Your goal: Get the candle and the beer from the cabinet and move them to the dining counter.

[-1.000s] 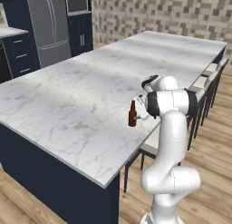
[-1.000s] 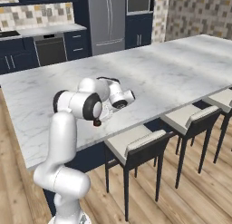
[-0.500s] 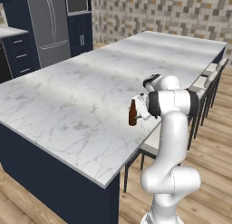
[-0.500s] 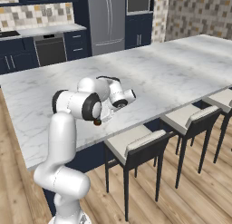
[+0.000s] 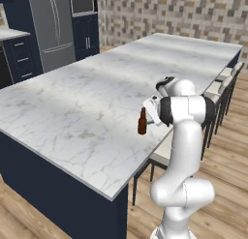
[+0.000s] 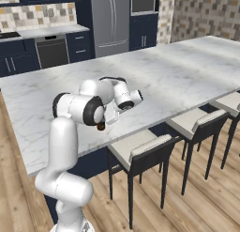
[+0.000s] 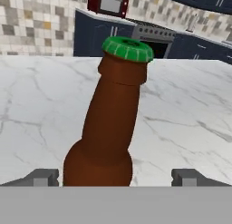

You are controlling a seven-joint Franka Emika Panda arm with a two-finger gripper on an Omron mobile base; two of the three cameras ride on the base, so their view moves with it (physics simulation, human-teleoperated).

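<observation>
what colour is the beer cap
Green, on the brown beer; clearest in the hand view.

The left base view looks from behind the arm's left, forward and down over the dining counter (image 5: 72,107) toward the far tiled wall (image 5: 164,15). The right base view looks from behind its right, across the same marble top toward the fridge (image 6: 110,22). The hand view sits very near the beer (image 7: 108,123), facing level across the counter toward the red microwave (image 7: 108,3)
</observation>
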